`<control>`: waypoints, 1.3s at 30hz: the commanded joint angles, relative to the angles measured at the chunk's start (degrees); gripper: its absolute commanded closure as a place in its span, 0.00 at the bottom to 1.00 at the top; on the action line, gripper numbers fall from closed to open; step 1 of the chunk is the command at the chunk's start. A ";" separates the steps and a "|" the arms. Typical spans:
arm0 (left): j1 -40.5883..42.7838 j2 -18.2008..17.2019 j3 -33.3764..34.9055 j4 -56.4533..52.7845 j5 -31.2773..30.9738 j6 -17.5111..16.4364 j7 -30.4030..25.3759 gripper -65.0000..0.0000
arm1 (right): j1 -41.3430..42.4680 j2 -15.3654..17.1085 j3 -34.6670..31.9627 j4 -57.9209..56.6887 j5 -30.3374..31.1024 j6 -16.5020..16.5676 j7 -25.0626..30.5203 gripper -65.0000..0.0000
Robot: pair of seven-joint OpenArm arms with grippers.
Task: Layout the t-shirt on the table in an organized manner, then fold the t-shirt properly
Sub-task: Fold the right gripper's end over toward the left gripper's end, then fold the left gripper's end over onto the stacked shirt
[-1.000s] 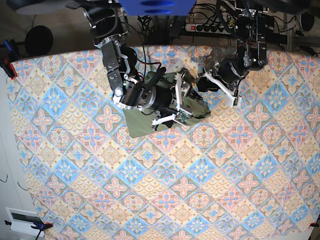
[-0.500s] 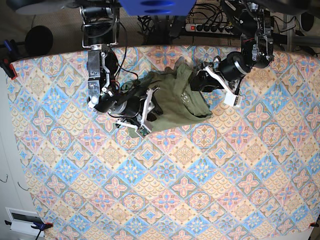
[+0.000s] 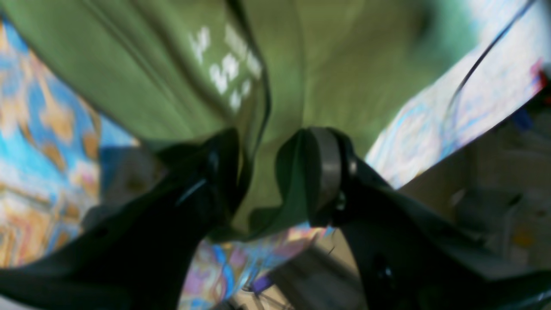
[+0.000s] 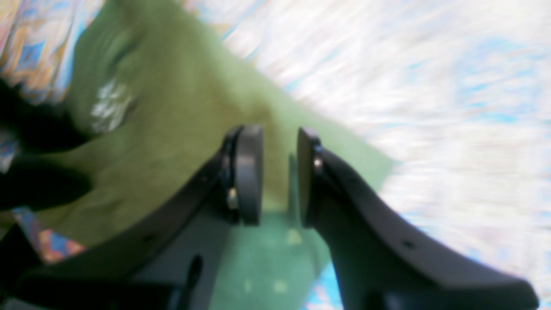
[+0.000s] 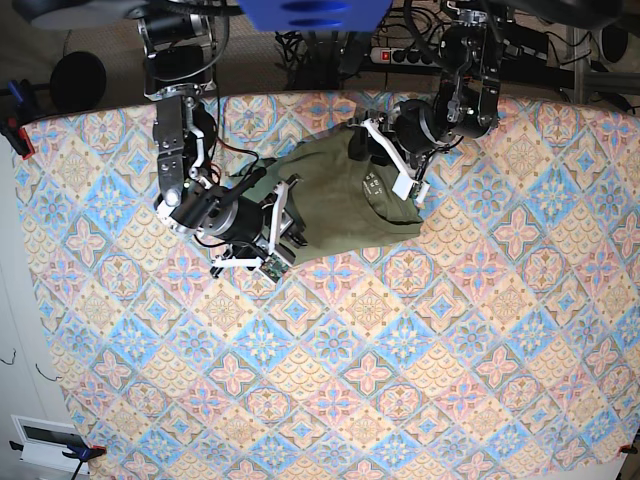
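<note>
T-shirt [image 5: 345,195], olive green, lies bunched near the far edge of the desk [image 5: 420,380], a little left of that edge's middle in the base view, its lower hem forming a fairly straight line while the upper part is rumpled and lifted. Pale print [image 3: 226,64] inside the neck shows on the fabric close to the left gripper [image 3: 267,172], whose jaws are parted over a fold of the t-shirt near the collar; green cloth fills the gap between them. The right gripper [image 4: 279,172] sits at the opposite side of the garment, toward the desk's left edge, its jaws set narrowly apart over the edge of the cloth; the wrist view is blurred, and whether they pinch the fabric cannot be told. The desk's covering of blue, pink and cream diamond tiles shows all around the t-shirt
</note>
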 commanded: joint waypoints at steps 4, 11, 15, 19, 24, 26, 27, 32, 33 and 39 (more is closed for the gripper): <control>-0.37 -2.37 -1.79 2.18 -0.74 -0.27 -1.08 0.63 | 0.99 0.03 0.12 0.70 0.46 -0.01 0.72 0.80; 2.71 -2.46 -4.95 10.71 -9.09 -0.36 -0.91 0.63 | 7.41 -0.24 -0.32 -3.17 0.46 -0.01 0.72 0.80; 3.06 -2.02 -4.16 10.62 -10.23 -0.53 -0.82 0.63 | 11.63 -0.24 -0.41 -9.59 0.29 -0.01 0.81 0.80; 3.15 -1.93 0.59 9.74 -6.01 -0.44 -1.17 0.69 | 16.99 -0.32 -0.58 -18.11 0.02 -0.01 1.60 0.80; 3.06 0.80 3.31 6.67 1.55 -0.36 -1.26 0.90 | 22.35 -0.32 -0.84 -32.44 -0.06 -0.01 6.52 0.80; 2.36 2.03 3.66 4.82 3.74 -0.36 -1.26 0.98 | 23.85 -0.32 -2.87 -38.33 -0.15 -0.01 8.89 0.80; 1.74 2.47 3.84 3.77 4.89 -0.36 -1.26 1.00 | 24.64 -0.24 -4.54 -40.88 -0.77 -0.01 10.21 0.80; -0.89 3.52 3.84 -0.45 7.35 -0.36 -1.26 1.00 | 25.70 -0.24 -9.81 -46.51 -6.22 -0.01 11.79 0.80; -1.42 3.52 3.66 -1.07 7.44 -0.36 -1.26 1.00 | 25.43 -0.24 -10.08 -46.51 -6.83 -0.01 11.71 0.80; -6.35 3.17 3.49 -6.34 7.44 -0.36 -1.26 1.00 | 20.77 3.46 -9.99 -43.79 -7.45 -0.01 9.51 0.80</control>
